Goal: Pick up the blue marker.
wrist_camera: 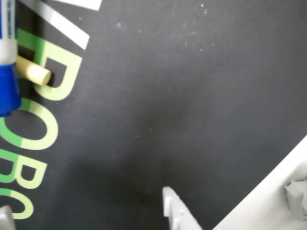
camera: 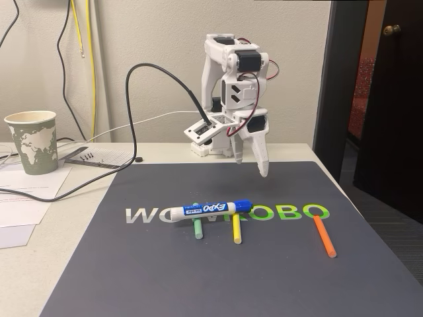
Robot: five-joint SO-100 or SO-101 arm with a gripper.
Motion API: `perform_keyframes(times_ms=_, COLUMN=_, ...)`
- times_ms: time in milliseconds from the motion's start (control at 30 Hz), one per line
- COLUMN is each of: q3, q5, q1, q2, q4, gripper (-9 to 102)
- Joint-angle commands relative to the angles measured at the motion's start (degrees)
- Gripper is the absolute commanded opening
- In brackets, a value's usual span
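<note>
So we're at the approach stage here: the pincer (camera: pixel 263 168) hangs over the dark mat (camera: pixel 198 277) on the tabletop (camera: pixel 39 264), back from the blue marker (camera: pixel 208 209) and holding nothing. Its fingers are apart. The marker lies crosswise on the mat's lettering, propped on top of the green stick (camera: pixel 197 228) and yellow stick (camera: pixel 236 228), with the orange stick (camera: pixel 324 236) off to the right in the fixed view. I'd say the next move needs a reach forward and down, jaws lined up across the barrel, not the sticks.
</note>
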Motion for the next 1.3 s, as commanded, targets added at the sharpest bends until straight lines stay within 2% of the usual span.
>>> perform_keyframes(times_ms=0, q3=-0.44, q5=-1.14, q1=0.0, q2=2.9, q4=1.67, gripper=40)
perform_keyframes(times_ms=200, q3=-0.79, q5=-4.04, q1=2.55, q2=6.42, q4=6.06, gripper=40)
perform_keyframes(times_ms=733, q3=0.09, q5=-10.2, q1=9.76, q2=10.81, q4=10.02, gripper=42)
perform_keyframes(times_ms=1033, q3=0.09, q5=-9.93, q1=9.76, q2=10.2, q4=9.23, gripper=42)
perform_keyframes(times_ms=1267, q3=0.09, q5=-6.59, q1=3.69, q2=8.17, q4=3.96, gripper=40)
